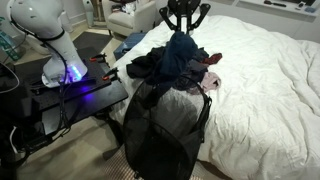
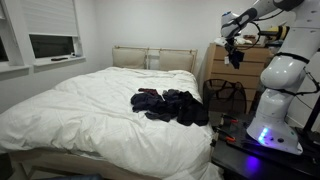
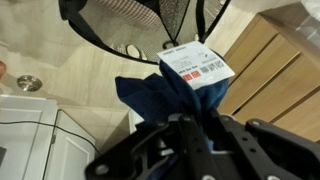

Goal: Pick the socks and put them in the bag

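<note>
My gripper (image 1: pixel 185 18) is shut on a dark navy sock (image 1: pixel 180 52) that hangs limp from it, high above the black mesh bag (image 1: pixel 165 130). In an exterior view the gripper (image 2: pixel 235 42) holds the sock (image 2: pixel 236 58) well above the bag (image 2: pixel 226 98) beside the bed. In the wrist view the sock (image 3: pixel 160 95) carries a white and red label (image 3: pixel 196 68), is pinched between the fingers (image 3: pixel 195 125), and the bag's open rim (image 3: pixel 120 40) lies below. The heap of dark clothes (image 2: pixel 170 105) stays on the bed.
A pink-and-white cloth (image 1: pixel 211 84) lies by the heap on the white bed (image 1: pixel 260 90). The robot base (image 2: pixel 272 105) stands on a black stand next to the bag. A wooden dresser (image 2: pixel 255 65) is behind the gripper.
</note>
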`<state>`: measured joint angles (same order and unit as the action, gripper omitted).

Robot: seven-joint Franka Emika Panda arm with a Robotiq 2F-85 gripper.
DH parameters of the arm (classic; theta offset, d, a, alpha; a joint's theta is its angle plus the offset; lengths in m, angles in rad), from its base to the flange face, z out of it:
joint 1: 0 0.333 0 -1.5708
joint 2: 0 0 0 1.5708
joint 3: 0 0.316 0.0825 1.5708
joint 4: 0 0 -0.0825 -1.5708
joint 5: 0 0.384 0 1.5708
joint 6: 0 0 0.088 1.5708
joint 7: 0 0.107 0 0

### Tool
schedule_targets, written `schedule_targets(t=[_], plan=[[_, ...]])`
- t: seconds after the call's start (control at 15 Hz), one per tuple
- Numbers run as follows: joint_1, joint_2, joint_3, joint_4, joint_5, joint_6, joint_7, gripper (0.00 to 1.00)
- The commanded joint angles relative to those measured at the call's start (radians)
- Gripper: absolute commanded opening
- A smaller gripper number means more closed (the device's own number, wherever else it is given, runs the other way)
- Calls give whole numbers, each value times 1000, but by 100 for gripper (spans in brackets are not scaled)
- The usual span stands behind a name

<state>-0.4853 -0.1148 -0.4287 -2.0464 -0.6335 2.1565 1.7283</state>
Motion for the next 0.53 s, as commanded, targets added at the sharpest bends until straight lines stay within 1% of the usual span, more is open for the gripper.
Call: schedule_targets(t=[0.0, 0.07, 0.13, 0.33, 0.47], plan=[[-2, -22, 4, -43, -55, 109, 43, 48], [0, -24, 6, -51, -60, 131, 37, 57], [2, -26, 9, -59, -67, 152, 35, 64], [13, -39, 16, -88, -47, 217, -4, 88], [35, -55, 20, -121, 24, 263, -89, 100]])
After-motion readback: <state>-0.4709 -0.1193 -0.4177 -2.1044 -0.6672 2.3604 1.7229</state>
